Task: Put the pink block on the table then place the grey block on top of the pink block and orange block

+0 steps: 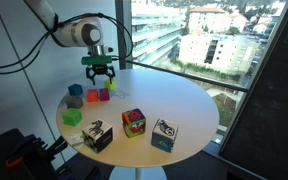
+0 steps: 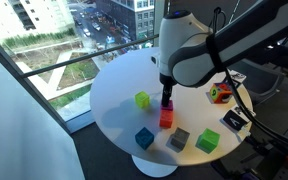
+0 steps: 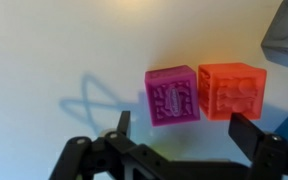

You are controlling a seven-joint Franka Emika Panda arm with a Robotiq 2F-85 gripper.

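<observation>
Two small plain cubes, the pink block [image 3: 172,96] and the orange block [image 3: 232,90], rest side by side on the tabletop [image 1: 184,100]. In the wrist view their facing sides touch. Both sit flat, and each top face shows a moulded relief.

The gripper [image 1: 101,76] hangs directly over the pair with its jaws spread wide, and it holds nothing. In the wrist view its two dark fingers [image 3: 249,130] show along the lower edge, one below each block in the picture and clear of both.

The grey block [image 2: 179,138] stands alone on the tabletop, near the pair but apart from it, and is not yet on top of them. The wrist view catches only one corner of it at the upper right edge. In an exterior view it sits between a blue cube [image 2: 144,137] and a green cube [image 2: 208,140], in a loose row toward the rim of the tabletop. A yellow-green cube [image 2: 142,100] lies near the pink and orange blocks, on the window side, without touching them.

Three larger patterned cubes [image 1: 133,122] stand in a loose row on another part of the tabletop, well apart from the small blocks. Each is upright and separate from its neighbours.

The round white tabletop stands beside a glass wall [image 1: 214,40], through which city buildings are visible in both exterior views.
</observation>
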